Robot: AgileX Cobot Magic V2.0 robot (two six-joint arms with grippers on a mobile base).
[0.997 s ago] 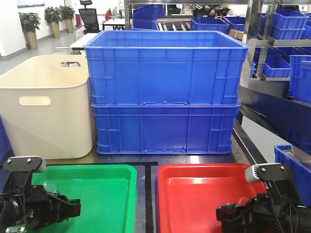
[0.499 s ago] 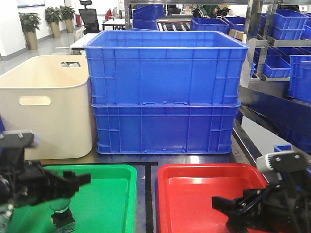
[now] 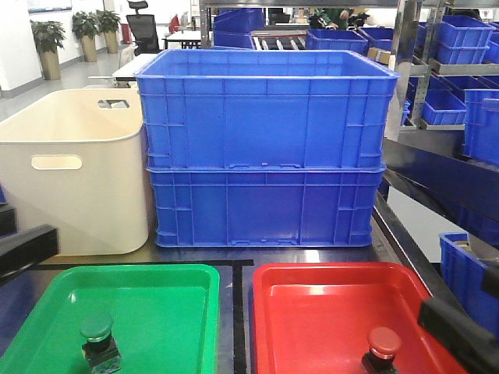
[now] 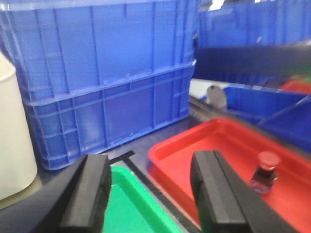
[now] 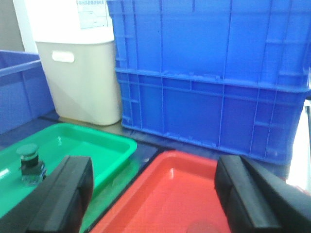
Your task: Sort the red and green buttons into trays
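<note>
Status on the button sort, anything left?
Looks done: green button stands in the green tray, red button in the red tray. Left gripper and right gripper are open, holding nothing. No unsorted buttons visible.

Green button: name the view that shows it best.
The exterior front-facing view: the green button sits unblocked and sharp in the green tray. The right wrist view shows it small at the left edge. The left wrist view misses it.
</note>
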